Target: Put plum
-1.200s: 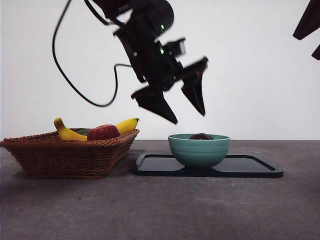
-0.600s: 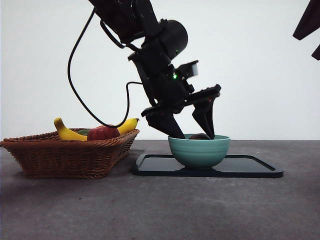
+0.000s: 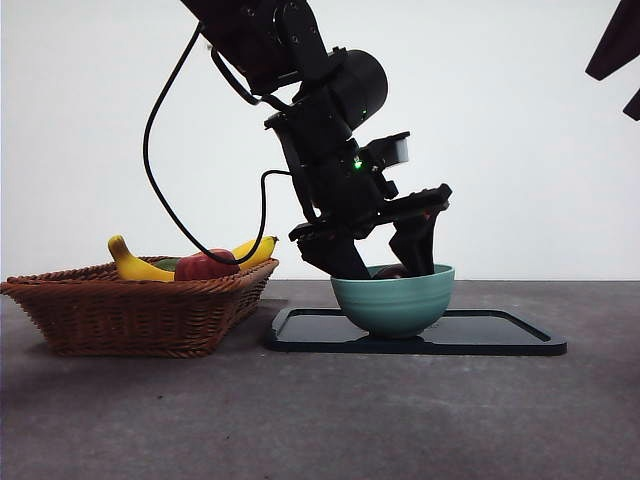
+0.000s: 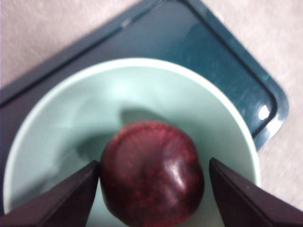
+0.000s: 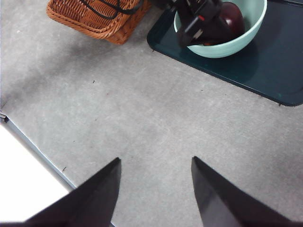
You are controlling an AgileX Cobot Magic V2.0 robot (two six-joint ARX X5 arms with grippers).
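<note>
The plum (image 4: 151, 175), dark maroon and glossy, lies in the pale green bowl (image 4: 142, 64) on the dark tray (image 4: 213, 47). My left gripper (image 4: 154, 161) is open and reaches down into the bowl (image 3: 395, 300), one jaw on each side of the plum; one jaw is at its skin, the other a little off it. In the front view only the top of the plum (image 3: 390, 271) shows above the rim, between the jaws of the left gripper (image 3: 385, 265). My right gripper (image 5: 156, 160) hangs open high over bare table, away from the bowl (image 5: 222, 47).
A wicker basket (image 3: 140, 310) stands left of the tray (image 3: 500, 335), holding a banana (image 3: 135, 265) and a red apple (image 3: 205, 265). The right arm (image 3: 620, 50) shows as a black tip at the top right corner. A table edge (image 5: 38, 146) is in the right wrist view.
The left gripper has come down from above the bowl until its jaws flank the plum inside it. The bowl has shifted slightly left. The right arm has not moved.
</note>
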